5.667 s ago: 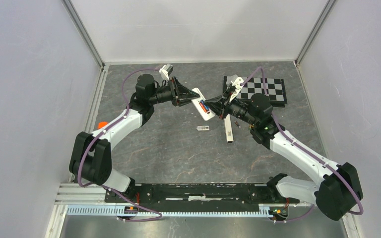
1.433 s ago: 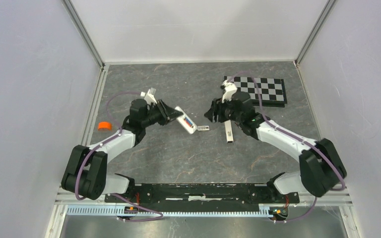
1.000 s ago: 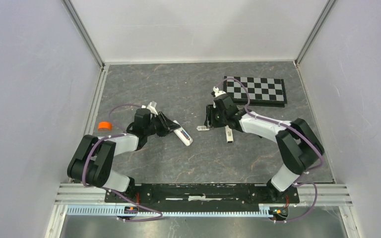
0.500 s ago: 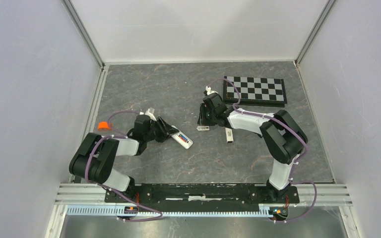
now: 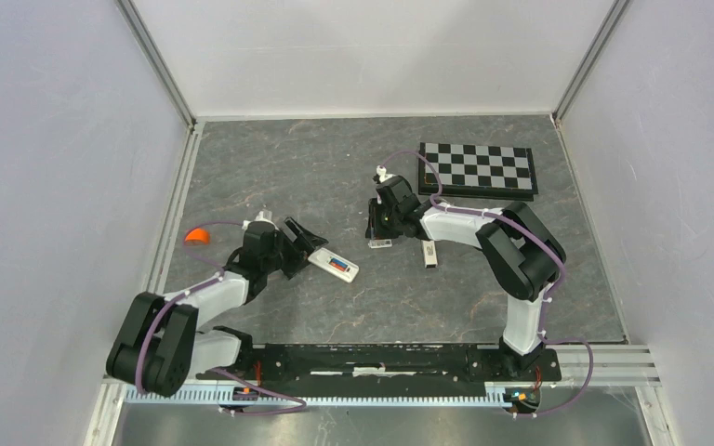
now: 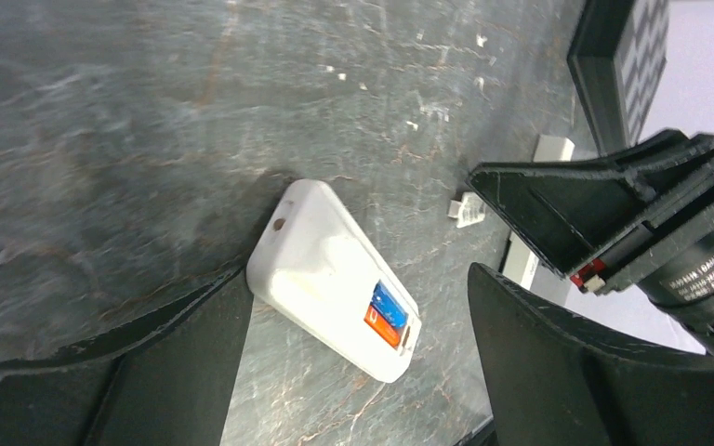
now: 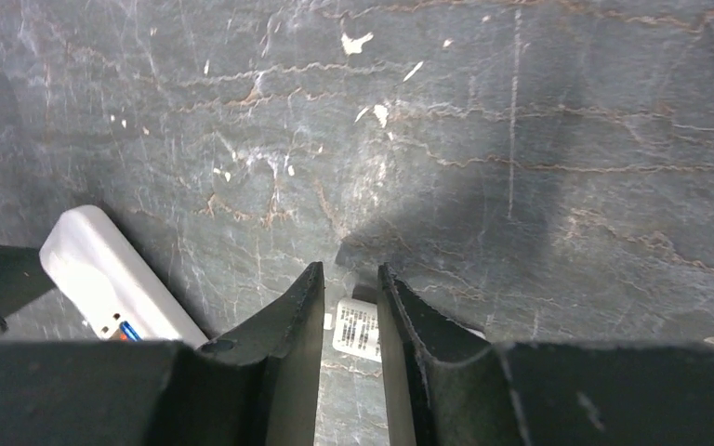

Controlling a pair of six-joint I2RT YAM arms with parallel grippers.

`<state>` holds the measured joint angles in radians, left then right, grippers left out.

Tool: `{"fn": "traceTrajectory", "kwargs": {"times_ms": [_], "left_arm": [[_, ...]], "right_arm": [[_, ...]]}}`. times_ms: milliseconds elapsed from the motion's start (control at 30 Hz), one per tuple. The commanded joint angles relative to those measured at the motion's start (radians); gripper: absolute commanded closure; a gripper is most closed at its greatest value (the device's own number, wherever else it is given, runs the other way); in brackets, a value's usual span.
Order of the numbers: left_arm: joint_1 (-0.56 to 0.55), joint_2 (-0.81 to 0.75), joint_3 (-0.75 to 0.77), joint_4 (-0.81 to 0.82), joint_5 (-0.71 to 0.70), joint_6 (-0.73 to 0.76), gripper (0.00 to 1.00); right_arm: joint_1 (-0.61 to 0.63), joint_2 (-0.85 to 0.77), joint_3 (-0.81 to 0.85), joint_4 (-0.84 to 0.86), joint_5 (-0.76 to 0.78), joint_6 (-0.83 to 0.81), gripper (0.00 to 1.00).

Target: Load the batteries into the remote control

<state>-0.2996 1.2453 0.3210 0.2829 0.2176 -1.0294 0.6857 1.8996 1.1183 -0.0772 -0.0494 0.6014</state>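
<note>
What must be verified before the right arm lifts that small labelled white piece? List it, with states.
1. The remote control lies back up on the table: ok.
2. The batteries sit in its recess: red-and-blue wrap shows there; number cannot tell.
3. The left end effector is open, one finger each side of the remote control: ok.
4. The right end effector straddles the small labelled piece: ok.
5. Its grip on that piece is firm: cannot tell.
6. The white bar lies apart from that piece: ok.
</note>
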Motion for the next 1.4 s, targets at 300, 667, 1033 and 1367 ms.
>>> {"fn": "traceTrajectory", "kwargs": {"times_ms": [300,667,1033,1367], "left_arm": [[0.003,-0.205,0.114,-0.542,-0.213,0.028,0.02],[0.025,-0.151,0.209,-0.546,-0.195,0.135,0.02],[0.059,-0.099,0.261,-0.521,-0.151,0.205,0.02],[0.085,-0.072,0.273,-0.474,-0.114,0.229,0.02]], "right_arm": [[0.005,-0.007,0.023,-0.14,-0.214,-0.268,0.7],[0.002,-0.061,0.037,-0.451,-0.078,-0.418,0.69],[0.008,-0.253,-0.06,-0.306,-0.115,-0.334,0.57],[0.007,-0.208,0.02,-0.519,0.1,-0.414,0.34]]}}
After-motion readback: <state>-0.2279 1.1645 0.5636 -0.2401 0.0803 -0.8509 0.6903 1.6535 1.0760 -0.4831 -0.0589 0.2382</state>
